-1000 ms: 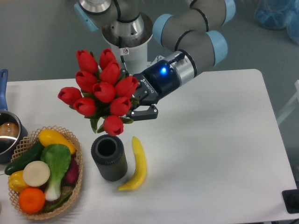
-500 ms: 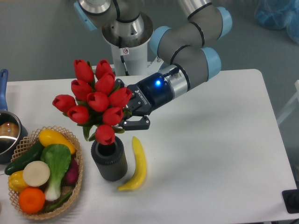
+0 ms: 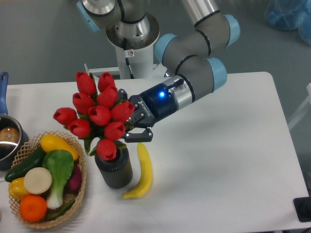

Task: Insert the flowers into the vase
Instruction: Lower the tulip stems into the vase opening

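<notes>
The flowers [image 3: 97, 110] are a bunch of red tulips with green leaves, held tilted to the left. My gripper [image 3: 132, 127] is shut on their stems, just right of the buds. The vase [image 3: 114, 169] is a dark grey cylinder standing upright on the white table, directly under the bunch. The lowest bud [image 3: 106, 149] is well above the vase mouth and hides it. The stem ends are hidden, so whether they are inside the vase cannot be told.
A yellow banana [image 3: 142, 171] lies just right of the vase. A woven basket [image 3: 77, 194] of vegetables stands at the left front. A steel pot [image 3: 7, 141] with a blue handle is at the left edge. The arm's base [image 3: 131, 34] is at the back.
My gripper has moved down and to the left with the flowers. The bunch has come a little lower but is still above the vase.
</notes>
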Action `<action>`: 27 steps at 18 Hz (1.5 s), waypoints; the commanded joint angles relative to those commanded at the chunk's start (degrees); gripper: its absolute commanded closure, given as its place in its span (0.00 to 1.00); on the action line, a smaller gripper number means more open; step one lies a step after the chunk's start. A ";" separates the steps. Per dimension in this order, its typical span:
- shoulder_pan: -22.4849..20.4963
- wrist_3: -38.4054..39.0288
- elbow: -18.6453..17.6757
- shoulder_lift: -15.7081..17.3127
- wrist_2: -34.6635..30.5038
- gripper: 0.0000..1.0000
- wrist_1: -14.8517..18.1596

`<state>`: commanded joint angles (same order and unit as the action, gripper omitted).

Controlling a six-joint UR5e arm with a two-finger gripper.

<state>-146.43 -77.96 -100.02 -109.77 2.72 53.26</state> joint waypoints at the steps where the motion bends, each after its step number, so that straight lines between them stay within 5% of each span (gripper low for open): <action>1: 0.00 -0.61 0.00 -0.35 0.00 0.66 0.00; 27: -0.70 -3.25 -5.19 -1.23 0.00 0.66 -0.44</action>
<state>-147.13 -81.21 -105.21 -111.00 2.72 52.82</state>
